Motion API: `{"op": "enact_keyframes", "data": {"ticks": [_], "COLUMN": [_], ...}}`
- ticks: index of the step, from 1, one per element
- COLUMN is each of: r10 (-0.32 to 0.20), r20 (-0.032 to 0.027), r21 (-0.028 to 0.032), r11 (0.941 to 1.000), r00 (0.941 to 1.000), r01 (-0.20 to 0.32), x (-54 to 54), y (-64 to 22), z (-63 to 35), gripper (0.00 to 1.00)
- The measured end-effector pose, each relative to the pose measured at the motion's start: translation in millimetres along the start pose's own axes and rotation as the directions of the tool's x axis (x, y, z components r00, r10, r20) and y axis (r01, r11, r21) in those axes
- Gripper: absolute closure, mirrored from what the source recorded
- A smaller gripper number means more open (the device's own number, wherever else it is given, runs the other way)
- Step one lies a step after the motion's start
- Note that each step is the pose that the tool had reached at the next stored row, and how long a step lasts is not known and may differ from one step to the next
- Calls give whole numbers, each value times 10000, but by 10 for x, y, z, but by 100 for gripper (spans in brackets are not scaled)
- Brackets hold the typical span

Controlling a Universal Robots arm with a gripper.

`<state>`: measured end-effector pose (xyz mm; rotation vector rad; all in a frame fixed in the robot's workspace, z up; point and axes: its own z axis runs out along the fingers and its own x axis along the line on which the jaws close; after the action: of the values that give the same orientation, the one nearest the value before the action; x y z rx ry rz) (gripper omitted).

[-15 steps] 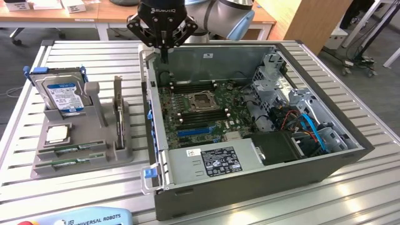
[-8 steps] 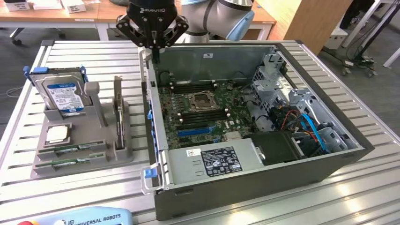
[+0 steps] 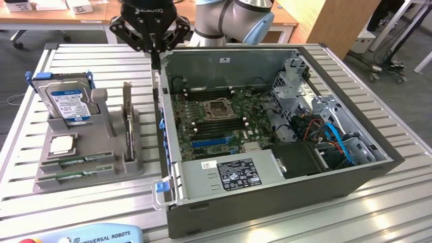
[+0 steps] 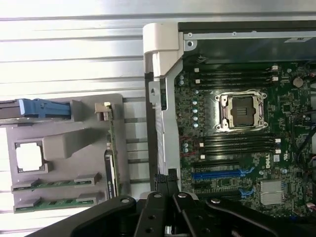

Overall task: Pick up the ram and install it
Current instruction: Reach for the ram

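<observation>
Status: pick not started, nothing installed. Gripper hangs over the far left corner of the open PC case, as the exterior view has it. Jaws are pressed fully together with nothing between them. In the wrist view the closed fingertips sit over the case's side wall, between the parts holder and the motherboard.

Both ram sticks are in the grey parts holder on the table, to the exterior view's left of the case and well apart from the gripper. They fill the two slots at the holder's near end: far ram stick and near ram stick, just beside each other. Can't tell which one is the target. Further back the same holder carries the CPU and the hard drive.

Orientation: each stick appears to sit on its long edge, long axis running left-right in the exterior view. DIMM slots flanking the CPU socket look empty and run roughly parallel to the sticks.

My read: grasp, carry and seating are all left to do.
</observation>
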<state>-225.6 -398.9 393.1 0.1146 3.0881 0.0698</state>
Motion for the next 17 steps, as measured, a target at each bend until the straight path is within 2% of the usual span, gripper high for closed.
{"op": "enact_keyframes", "data": {"ticks": [17], "r10": [-1], "r20": [51], "r21": [-4], "r11": [10000], "r00": [10000], "r01": [1], "x": [383], "y": [-28], "z": [-17], "gripper": [90]}}
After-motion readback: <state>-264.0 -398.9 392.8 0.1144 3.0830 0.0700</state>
